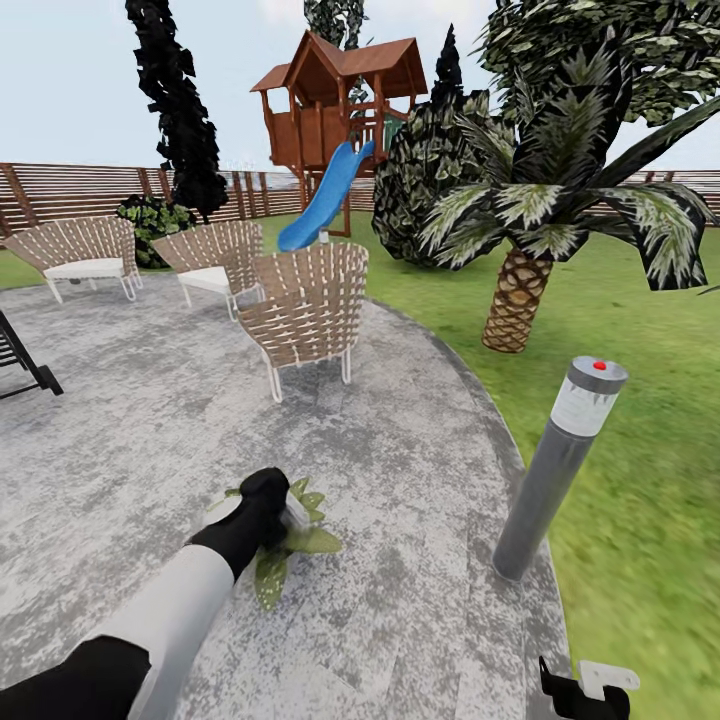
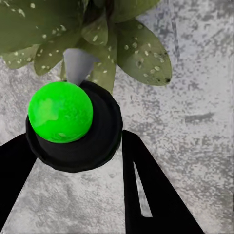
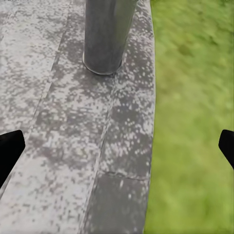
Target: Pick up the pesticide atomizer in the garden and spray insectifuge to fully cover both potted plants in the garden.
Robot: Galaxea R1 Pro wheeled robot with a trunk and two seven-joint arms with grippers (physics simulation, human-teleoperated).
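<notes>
My left gripper hangs low over a potted plant on the stone patio. In the left wrist view its two black fingers are shut on the pesticide atomizer. The atomizer shows end-on as a round black body with a bright green ball on it. Just beyond it lie the plant's speckled green leaves and a bit of grey pot. My right gripper is open and empty above the patio's edge, and it also shows at the picture's lower corner.
A grey bollard lamp with a red-dotted cap stands at the patio rim, close ahead of the right gripper. Wicker chairs stand further back on the patio. A palm grows on the lawn to the right.
</notes>
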